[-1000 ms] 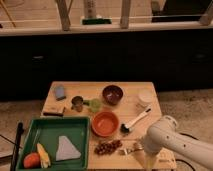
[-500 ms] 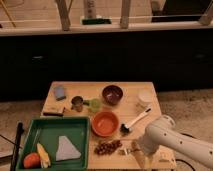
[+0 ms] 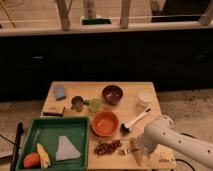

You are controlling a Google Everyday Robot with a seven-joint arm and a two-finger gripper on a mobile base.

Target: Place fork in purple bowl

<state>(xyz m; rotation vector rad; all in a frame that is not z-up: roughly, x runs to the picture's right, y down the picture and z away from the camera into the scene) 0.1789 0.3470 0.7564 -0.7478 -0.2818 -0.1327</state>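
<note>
The purple bowl (image 3: 112, 94) stands upright at the back middle of the wooden table (image 3: 70, 86) and looks empty. My white arm (image 3: 172, 142) reaches in from the lower right. My gripper (image 3: 135, 149) is low over the table's front right part, just right of a cluster of small brown pieces (image 3: 107, 147) and well in front of the purple bowl. I can make out the fork; it is on the table just left of the gripper.
An orange bowl (image 3: 105, 123) sits mid-table. A white-handled brush (image 3: 135, 121) lies right of it. A green cup (image 3: 95, 105), a metal cup (image 3: 77, 104), a blue item (image 3: 60, 92) and a white cup (image 3: 145, 96) stand behind. A green tray (image 3: 50, 128) holds fruit and a cloth.
My arm has shifted a little to the left and lower over the table's front right part. The objects on the table have not moved.
</note>
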